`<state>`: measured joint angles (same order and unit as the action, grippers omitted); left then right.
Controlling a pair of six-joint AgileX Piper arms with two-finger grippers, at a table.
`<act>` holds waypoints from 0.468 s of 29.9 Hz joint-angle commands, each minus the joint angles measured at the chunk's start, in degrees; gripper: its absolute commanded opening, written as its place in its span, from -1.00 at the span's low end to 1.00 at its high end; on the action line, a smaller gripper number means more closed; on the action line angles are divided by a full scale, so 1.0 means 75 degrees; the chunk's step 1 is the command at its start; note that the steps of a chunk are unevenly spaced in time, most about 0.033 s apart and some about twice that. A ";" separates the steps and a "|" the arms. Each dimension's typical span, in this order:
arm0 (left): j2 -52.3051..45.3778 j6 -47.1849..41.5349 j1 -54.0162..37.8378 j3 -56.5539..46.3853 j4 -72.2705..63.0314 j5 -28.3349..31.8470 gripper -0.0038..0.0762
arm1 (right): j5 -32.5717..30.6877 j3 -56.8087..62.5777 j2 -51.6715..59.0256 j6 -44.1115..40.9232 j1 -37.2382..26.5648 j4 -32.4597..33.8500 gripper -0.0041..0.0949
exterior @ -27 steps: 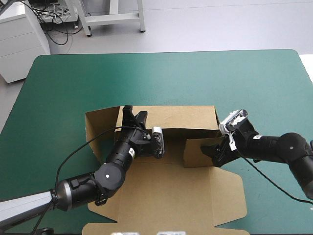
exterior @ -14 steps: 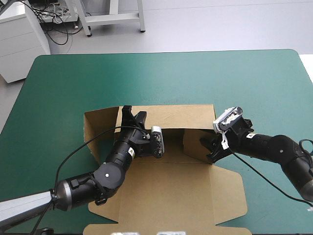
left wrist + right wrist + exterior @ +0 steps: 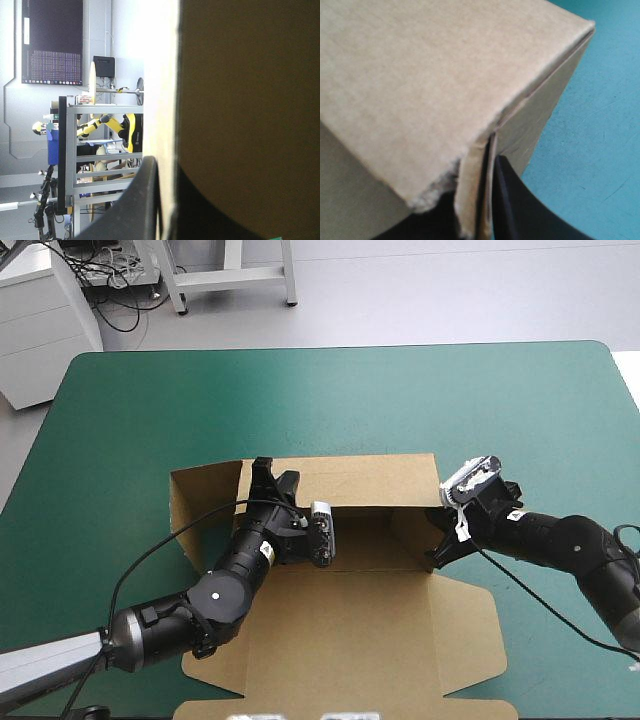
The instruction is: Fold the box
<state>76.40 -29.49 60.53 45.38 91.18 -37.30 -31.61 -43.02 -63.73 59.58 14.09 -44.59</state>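
The brown box (image 3: 340, 640) lies at the lower middle of the high view on the teal-green surface (image 3: 330, 400), its back wall raised. The left tool (image 3: 275, 472) is clamped on this wall, the right tool (image 3: 438, 545) on the side flap. The board looks light and stiff, so I would grip near the creases.

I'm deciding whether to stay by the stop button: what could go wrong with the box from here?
The right gripper pinches only a thin corner edge of the box, so the side wall could slip free and fall. The left gripper holds the rear wall, but the left flap is untucked, so letting go may drop it.
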 commanded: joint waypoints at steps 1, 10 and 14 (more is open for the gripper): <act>-0.0165 -0.0067 0.0050 0.0126 -0.0242 0.0693 -0.86 | -0.0219 -0.0194 0.0117 0.0159 0.0029 -0.0197 -0.96; -0.0165 -0.0126 0.0671 0.0937 -0.0261 0.0055 0.23 | 0.1155 -0.0194 0.0117 -0.1575 0.0029 0.1075 -0.96; -0.0165 -0.0112 0.1180 0.1555 -0.0261 -0.0062 0.32 | 0.1932 -0.0194 0.0117 -0.2347 0.0029 0.1565 -0.96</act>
<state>76.76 -29.55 66.92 52.89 87.68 -35.98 -23.35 -43.00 -63.79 45.30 14.16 -34.93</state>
